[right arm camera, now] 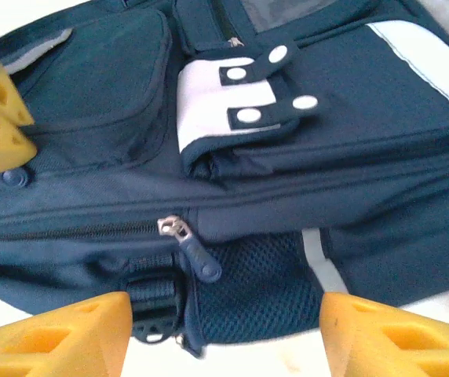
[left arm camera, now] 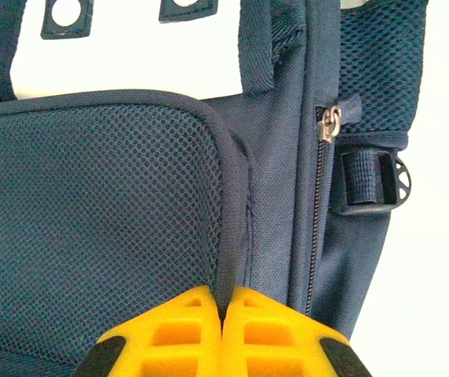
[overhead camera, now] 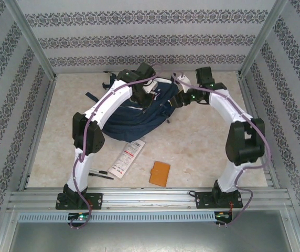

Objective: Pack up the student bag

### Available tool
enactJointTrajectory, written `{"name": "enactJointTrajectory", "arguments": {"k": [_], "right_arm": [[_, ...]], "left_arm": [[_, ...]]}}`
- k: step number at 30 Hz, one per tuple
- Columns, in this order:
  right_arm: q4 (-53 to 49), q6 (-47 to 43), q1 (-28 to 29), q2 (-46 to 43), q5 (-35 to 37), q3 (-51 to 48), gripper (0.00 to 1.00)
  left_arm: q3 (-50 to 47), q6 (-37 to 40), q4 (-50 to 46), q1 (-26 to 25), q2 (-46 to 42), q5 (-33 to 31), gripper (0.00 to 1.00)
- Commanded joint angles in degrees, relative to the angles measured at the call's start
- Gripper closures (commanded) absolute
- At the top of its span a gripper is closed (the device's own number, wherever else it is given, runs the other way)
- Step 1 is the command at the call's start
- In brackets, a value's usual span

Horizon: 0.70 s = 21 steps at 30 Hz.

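Print on packet (overhead camera: 127,158) beside student bag (overhead camera: 134,124) — too small to read.

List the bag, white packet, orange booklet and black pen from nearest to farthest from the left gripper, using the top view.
1. student bag, right at the left gripper, whose fingers pinch a pocket seam.
2. white packet, just off the bag's near edge.
3. orange booklet, right of the packet, closer to the bases.
4. black pen, beside the left arm's base.

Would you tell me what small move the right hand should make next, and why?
Probably ease the open right hand forward and close on the zipper pull lying just ahead of it; the left hand pinches a seam of the bag.
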Motion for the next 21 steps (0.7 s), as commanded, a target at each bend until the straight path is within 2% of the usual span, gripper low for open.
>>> {"name": "enactJointTrajectory", "arguments": {"k": [1,16,21], "right_arm": [[-11.51,-5.31,0.67,4.52,-9.49,4.93,0.38],[-17.49,-8.53,2.86,16.59,-13.36,13.29,0.38],[-18.06,-11.44,2.94,17.22,-13.88,13.70,0.51]], "left_arm": [[3.26,-0.52,0.58,0.63,-4.02,3.86,1.00],[3.31,0.25,0.82,0.70,-3.98,7.59,1.00],[3.38,0.68,1.08,0.68,-3.96,8.61,1.00]]}}
